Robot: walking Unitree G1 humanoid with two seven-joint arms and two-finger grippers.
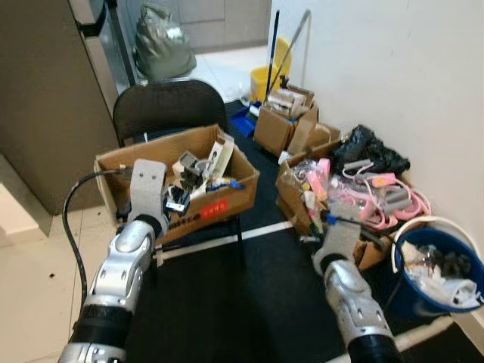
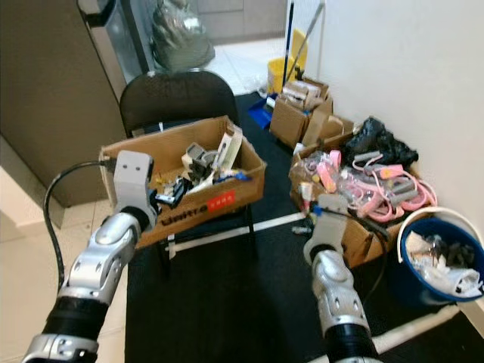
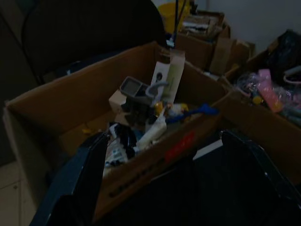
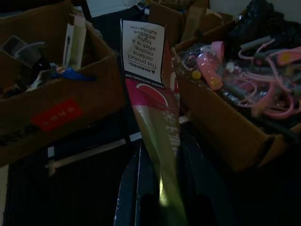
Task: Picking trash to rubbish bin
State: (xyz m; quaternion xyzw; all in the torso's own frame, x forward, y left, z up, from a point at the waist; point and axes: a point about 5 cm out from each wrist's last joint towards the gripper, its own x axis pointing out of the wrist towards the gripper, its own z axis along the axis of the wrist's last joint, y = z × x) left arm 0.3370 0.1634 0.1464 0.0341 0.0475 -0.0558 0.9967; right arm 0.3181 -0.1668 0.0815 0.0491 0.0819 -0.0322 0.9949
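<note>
The right gripper is clamped on a flat pink-and-green printed packet; carry it level rightward to the round blue plastic bin; the left gripper is spread apart.

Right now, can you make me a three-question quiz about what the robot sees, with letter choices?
1. Where does the big cardboard box sit?
A) on the black chair
B) inside the bucket
C) on a shelf

2. What colour is the bucket by the wall?
A) red
B) blue
C) green

3. What is the right gripper doing?
A) hanging open
B) pressing the wall
C) holding a pink wrapper

Answers: 1 A, the box rests on the chair seat. 2 B, its wall is blue with a white rim. 3 C, the wrapper stands up between its fingers.
</note>
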